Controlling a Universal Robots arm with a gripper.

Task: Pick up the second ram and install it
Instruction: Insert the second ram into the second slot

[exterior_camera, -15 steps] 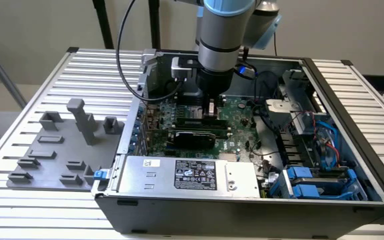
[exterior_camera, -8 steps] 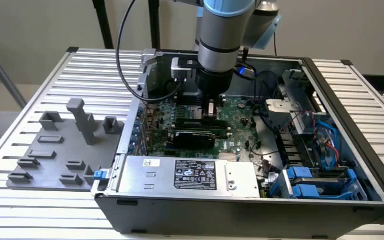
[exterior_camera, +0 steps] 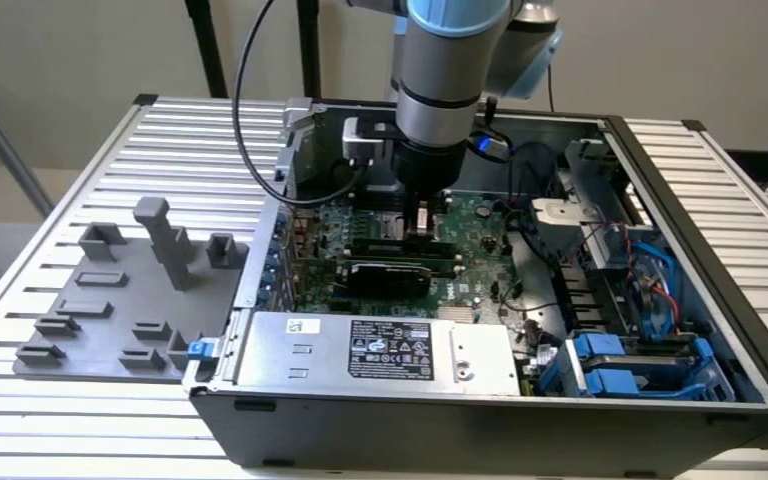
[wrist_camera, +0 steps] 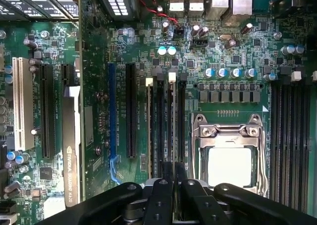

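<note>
Your tool (wrist_camera: 168, 183) is clenched on the second ram (wrist_camera: 169, 131), its black fingers (wrist_camera: 161, 195) pinching the stick's near end. The stick stands on edge in a slot just beside the CPU socket (wrist_camera: 229, 155), between that socket and the long black expansion slots (wrist_camera: 131, 111). In the exterior view, the arm (exterior_camera: 444, 80) reaches down into the open computer case (exterior_camera: 491, 400), with the grey fixture (exterior_camera: 117, 300) on the table (exterior_camera: 64, 180) well apart from the socket.

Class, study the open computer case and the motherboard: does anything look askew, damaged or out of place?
Nothing stands out. The pincer holds the second ram edge-on, in line with the black memory slots beside the CPU socket. Cables lie loosely inside the case, without visible damage.
</note>
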